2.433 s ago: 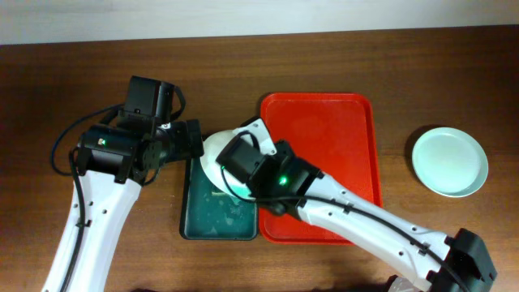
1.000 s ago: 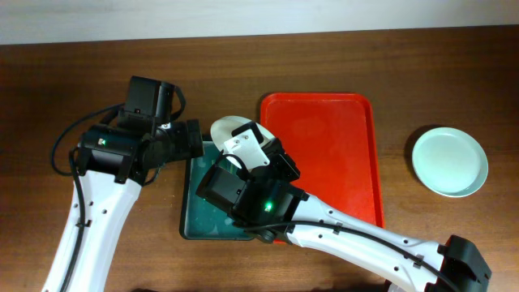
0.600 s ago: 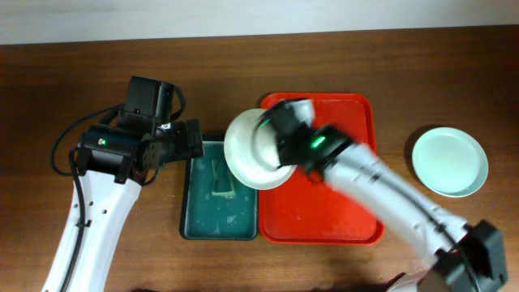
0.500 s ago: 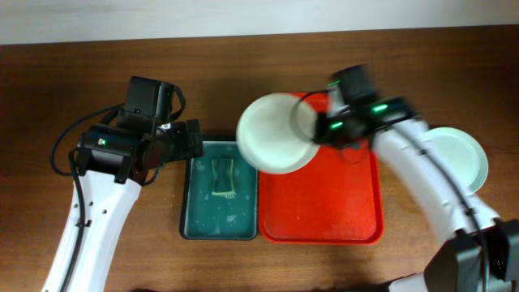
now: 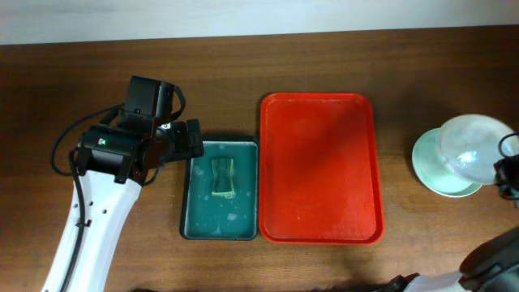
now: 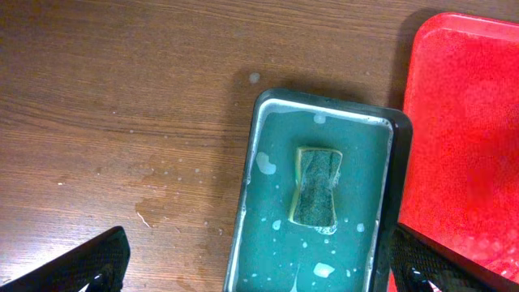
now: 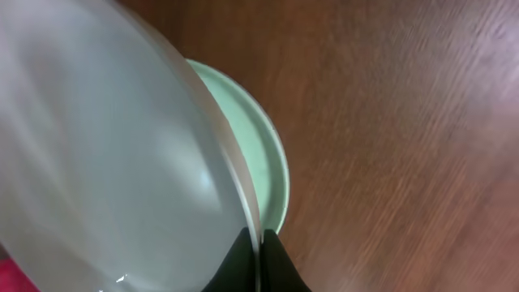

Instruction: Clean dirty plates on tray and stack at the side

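The white plate (image 7: 105,162) is pinched by its rim in the closed right gripper (image 7: 258,247) and held tilted just above the pale green plate (image 7: 272,158), well aside of the red tray (image 5: 320,178), evidently for stacking. The left gripper (image 6: 263,264) is spread wide, holding nothing, above the sponge (image 6: 316,186).

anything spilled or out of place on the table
Yes: water drops and a wet patch lie on the brown wooden table, just left of the dark green rectangular tray that holds the sponge.
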Motion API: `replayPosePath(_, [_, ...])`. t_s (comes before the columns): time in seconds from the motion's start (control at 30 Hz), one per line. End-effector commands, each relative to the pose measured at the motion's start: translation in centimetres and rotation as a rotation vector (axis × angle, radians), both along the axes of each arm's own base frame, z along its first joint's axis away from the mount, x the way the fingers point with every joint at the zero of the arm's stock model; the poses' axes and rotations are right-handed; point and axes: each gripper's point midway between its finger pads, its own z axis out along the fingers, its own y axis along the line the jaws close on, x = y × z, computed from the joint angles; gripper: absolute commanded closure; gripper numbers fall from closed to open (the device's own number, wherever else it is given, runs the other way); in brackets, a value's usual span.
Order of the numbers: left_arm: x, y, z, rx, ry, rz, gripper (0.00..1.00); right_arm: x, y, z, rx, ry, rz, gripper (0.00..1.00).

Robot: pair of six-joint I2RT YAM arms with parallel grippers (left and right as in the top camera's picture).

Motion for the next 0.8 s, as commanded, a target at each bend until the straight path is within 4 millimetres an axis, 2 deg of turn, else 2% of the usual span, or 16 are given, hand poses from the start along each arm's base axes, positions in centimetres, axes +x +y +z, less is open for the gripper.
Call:
replayPosePath(0.0, [0.1,0.3,0.7,0.007,-0.023,0.005,0.00,-0.8,1.7,-4.0,0.079,0.088,0.005,0.96])
replayPosePath(0.07, [0.1,0.3,0.7,0.006,-0.023,0.005,0.00,-0.5,2.6,-4.7,0.092,0.104,0.045,0.95])
replayPosePath(0.1, [0.1,0.3,0.7,0.006,-0.023,0.005,0.01,0.6,3.4,-4.3,0.104,0.062,0.111,0.60])
replayPosePath(0.13, [0.1,0.3,0.7,0.007,-0.023,0.005,0.01,1.7,4.1,-3.6,0.120,0.007,0.172,0.44])
replayPosePath(0.2, [0.1,0.3,0.7,0.007,-0.023,0.005,0.01,3.3,5.7,-1.4,0.146,-0.089,0.225,0.40])
replayPosePath(0.27, [0.1,0.3,0.7,0.007,-0.023,0.005,0.01,4.5,7.6,2.2,0.121,-0.191,0.317,0.40])
replayPosePath(0.33, [0.1,0.3,0.7,0.007,-0.023,0.005,0.01,5.1,11.8,7.6,0.070,-0.325,0.472,0.39])
replayPosePath(0.37, [0.1,0.3,0.7,0.007,-0.023,0.005,0.01,5.0,13.6,9.3,0.048,-0.363,0.536,0.39])
replayPosePath(0.43, [0.1,0.3,0.7,0.006,-0.023,0.005,0.00,3.7,19.6,13.9,-0.052,-0.455,0.764,0.39])
replayPosePath(0.5, [0.1,0.3,0.7,0.007,-0.023,0.005,0.01,1.6,25.3,16.8,-0.126,-0.534,0.995,0.39])
replayPosePath(0.53, [0.1,0.3,0.7,0.006,-0.023,0.005,0.01,0.7,27.2,17.7,-0.148,-0.566,1.077,0.39])
replayPosePath(0.6, [0.1,0.3,0.7,0.006,-0.023,0.005,0.01,-2.4,32.3,19.8,-0.183,-0.669,1.284,0.36])
replayPosePath(0.63, [0.1,0.3,0.7,0.006,-0.023,0.005,0.01,-3.9,34.0,20.7,-0.198,-0.719,1.363,0.28])
replayPosePath(0.67, [0.1,0.3,0.7,0.006,-0.023,0.005,0.00,-4.9,34.9,21.2,-0.215,-0.746,1.409,0.01])
replayPosePath(0.77, [0.1,0.3,0.7,0.006,-0.023,0.005,0.01,-6.8,36.3,21.5,-0.207,-0.772,1.490,0.02])
